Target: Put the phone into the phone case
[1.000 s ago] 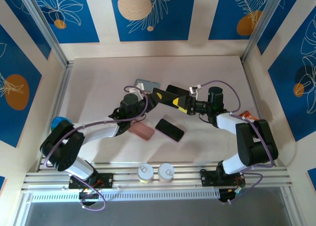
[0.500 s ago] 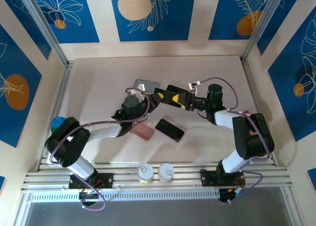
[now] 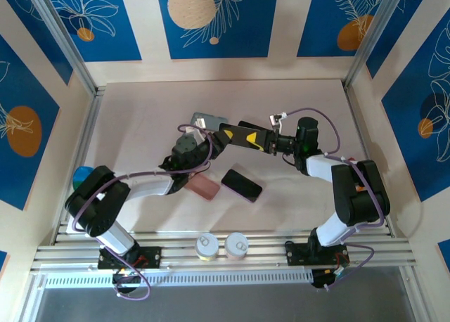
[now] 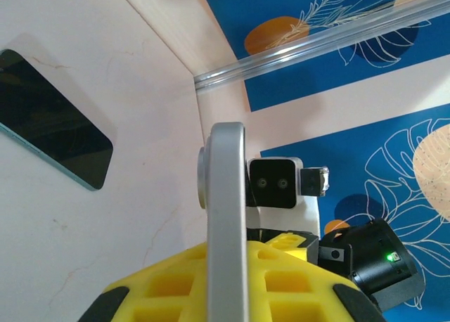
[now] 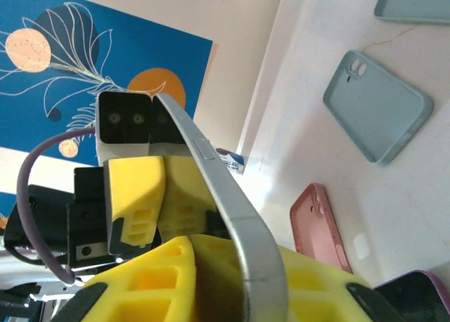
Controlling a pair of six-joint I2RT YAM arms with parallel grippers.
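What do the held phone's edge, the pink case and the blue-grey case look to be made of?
The held phone: its edge looks like metal, silvery satin, with a bright sheen along it. The pink case: probably soft silicone or rubbery plastic, matte, with a rounded lip. The blue-grey case: likely the same, matte with no glare.

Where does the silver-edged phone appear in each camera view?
Top external: phone just below-right of the blue-grey case.
Left wrist: phone edge-on, upright, lower centre.
Right wrist: phone edge-on, curving from centre to bottom.
Shared landmark: the yellow end effector pads clamping it.
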